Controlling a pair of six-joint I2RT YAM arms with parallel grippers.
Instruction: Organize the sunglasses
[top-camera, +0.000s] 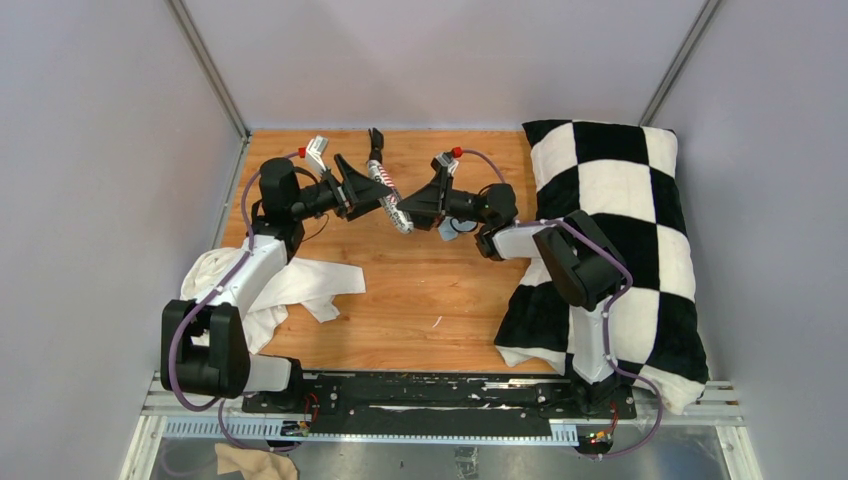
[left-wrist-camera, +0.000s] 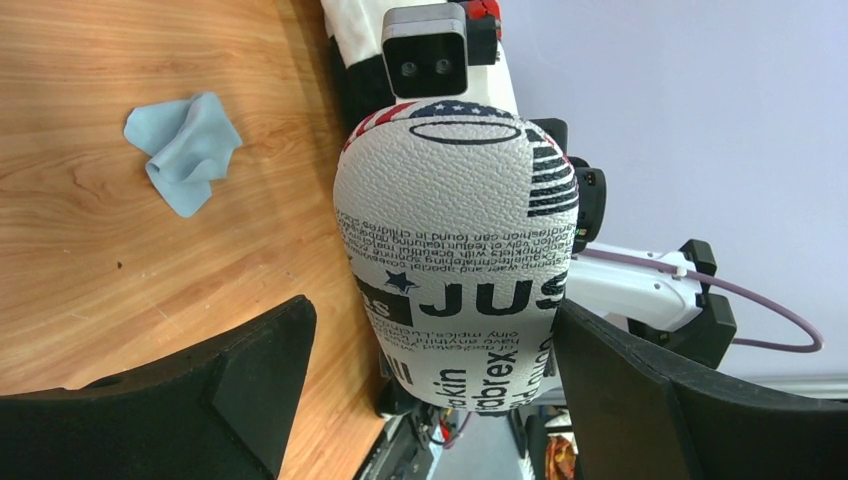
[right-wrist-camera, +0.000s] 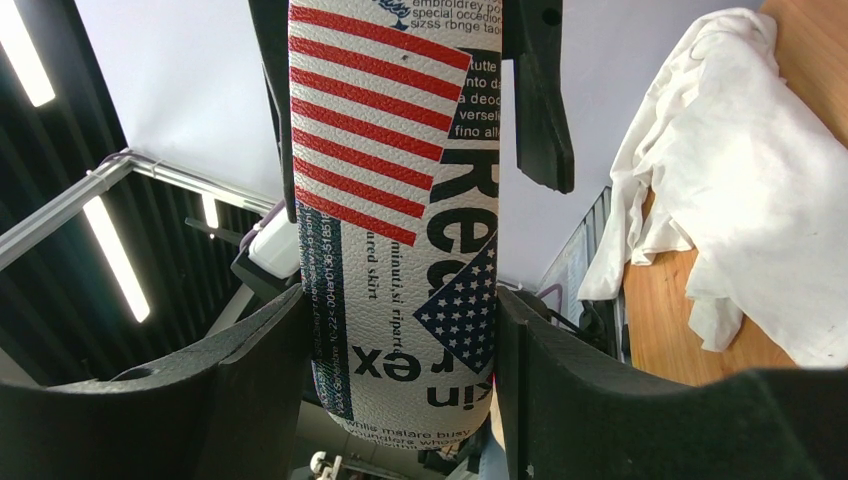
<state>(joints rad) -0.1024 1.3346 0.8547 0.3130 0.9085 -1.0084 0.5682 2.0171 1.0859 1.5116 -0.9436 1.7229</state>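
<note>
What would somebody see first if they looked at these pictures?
The case, white with newspaper words and a stars-and-stripes flag, hangs in the air between the two arms over the far part of the wooden table, pinched by the right gripper. Then there is the big black-and-white checkered pillow lying along the table's right side.

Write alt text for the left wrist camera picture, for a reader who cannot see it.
A white glasses case printed with newspaper text and flag stripes fills the middle, between the open fingers of the left end effector. Behind it sits the right arm's wrist camera. A crumpled light-blue cloth lies on the wooden table at upper left.
</note>
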